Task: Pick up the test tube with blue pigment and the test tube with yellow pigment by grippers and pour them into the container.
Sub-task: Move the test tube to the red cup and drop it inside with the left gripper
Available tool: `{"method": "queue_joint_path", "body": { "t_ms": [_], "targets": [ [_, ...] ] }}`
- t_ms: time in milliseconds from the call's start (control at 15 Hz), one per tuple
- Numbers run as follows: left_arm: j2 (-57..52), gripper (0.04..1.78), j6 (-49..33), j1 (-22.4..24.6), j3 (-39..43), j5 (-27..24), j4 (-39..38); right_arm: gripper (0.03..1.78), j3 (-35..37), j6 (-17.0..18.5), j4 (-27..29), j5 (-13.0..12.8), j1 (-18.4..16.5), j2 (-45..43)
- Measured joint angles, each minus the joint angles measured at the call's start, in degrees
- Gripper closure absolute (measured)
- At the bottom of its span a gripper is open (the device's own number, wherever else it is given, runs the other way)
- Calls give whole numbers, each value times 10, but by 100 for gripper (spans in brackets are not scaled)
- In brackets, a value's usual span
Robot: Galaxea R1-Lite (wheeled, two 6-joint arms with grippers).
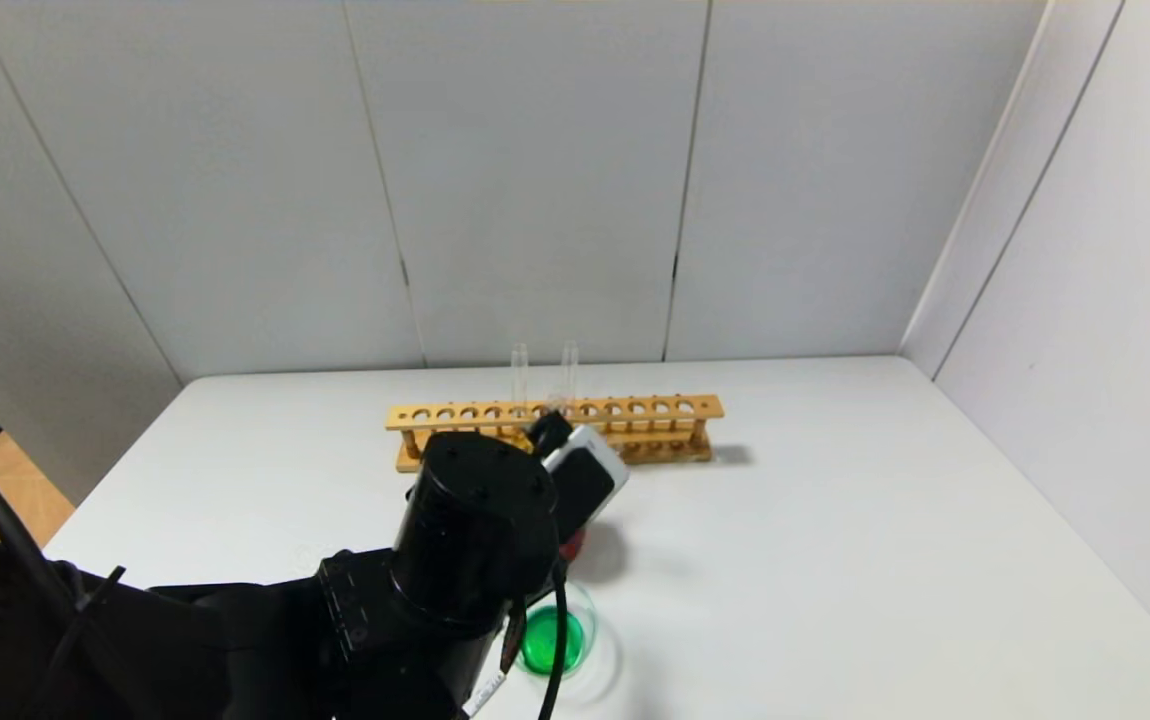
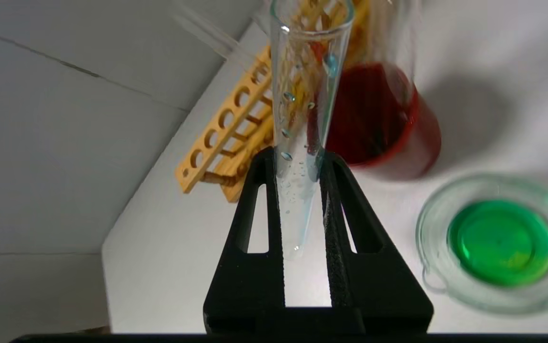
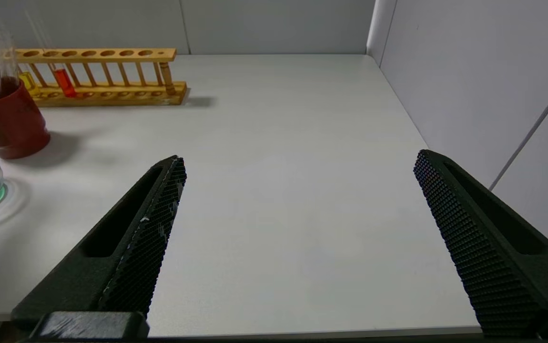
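Left gripper (image 2: pixel 298 190), black two-fingered claw, hangs over the white table (image 1: pixel 835 560) near its front edge, fingers pressed onto a slim clear glass test tube (image 2: pixel 302 119). Tube carries only teal-blue droplets and a faint blue streak on its inner wall; its open mouth points away from the claw toward the translucent red cup (image 2: pixel 383 124), and whether the mouth sits over or inside the cup is unclear. From the head view, the arm's black wrist hides most of the cup.

Squat clear glass beaker with a pour spout (image 2: pixel 498 243) stands just at 6 o'clock of the red cup, holding green liquid.

Wooden test tube rack (image 1: pixel 555 430) lies at 12 o'clock of the cup, toward the back wall. It holds a tube with a yellow tip (image 3: pixel 27 82) and a tube with an orange-red tip (image 3: pixel 65 82), side by side.

Right gripper (image 3: pixel 298 228) sits high over the table's near right part, fingers spread wide, nothing between them.
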Motion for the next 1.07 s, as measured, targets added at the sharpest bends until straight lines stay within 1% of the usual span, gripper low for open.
{"method": "queue_joint_path", "body": {
  "t_ms": [133,267,400,733,1067],
  "targets": [
    [-1,152,-45,13,3,0,-52,6,0,0,0,0,0,0],
    [-3,152,-94,20,4,-3,-77,6,0,0,0,0,0,0],
    [-4,152,-140,22,5,-9,-80,6,0,0,0,0,0,0],
    [-7,152,-261,26,-3,-65,-74,6,0,0,0,0,0,0],
    [9,152,-310,59,-10,-111,-82,6,0,0,0,0,0,0]
  ]
}}
